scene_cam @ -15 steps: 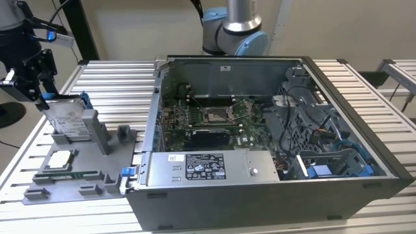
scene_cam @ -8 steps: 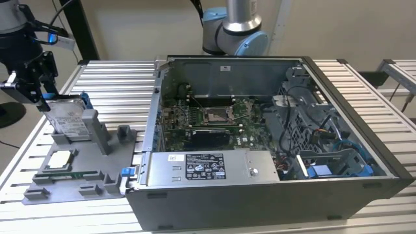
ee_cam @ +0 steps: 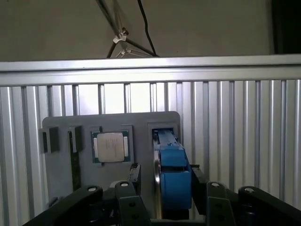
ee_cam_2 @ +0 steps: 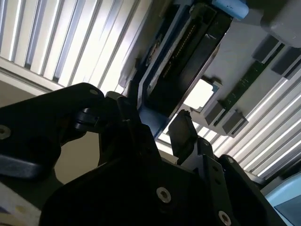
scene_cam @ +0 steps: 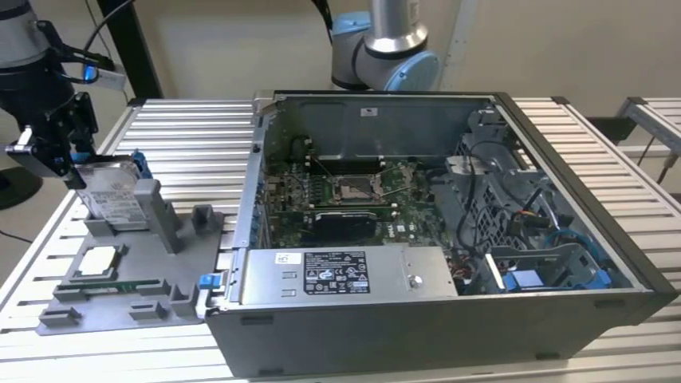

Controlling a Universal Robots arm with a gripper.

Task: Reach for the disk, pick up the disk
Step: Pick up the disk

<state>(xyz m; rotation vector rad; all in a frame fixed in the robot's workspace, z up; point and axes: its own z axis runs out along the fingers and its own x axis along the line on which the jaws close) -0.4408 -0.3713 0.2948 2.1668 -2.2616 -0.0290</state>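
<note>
The reach is looking finished; the pincer [ee_cam: 165,174] is straddling the upright disk [ee_cam: 173,162], open, not yet clamping; the disk is sitting in its holder [scene_cam: 171,231], so lifting is remaining.

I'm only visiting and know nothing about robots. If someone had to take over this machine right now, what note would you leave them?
Gripper: open. In the first wrist view its fingers sit on either side of the disk's blue rail, with a gap on one side, so it is not clamped.
Disk: stands on edge, tilted, in its slot on the grey fixture plate, at the exterior view's left, beside the open computer case. The processor chip lies flat on the same plate.
Done: the reach.
Left: the pick-up. The disk is not yet gripped or lifted.
</note>
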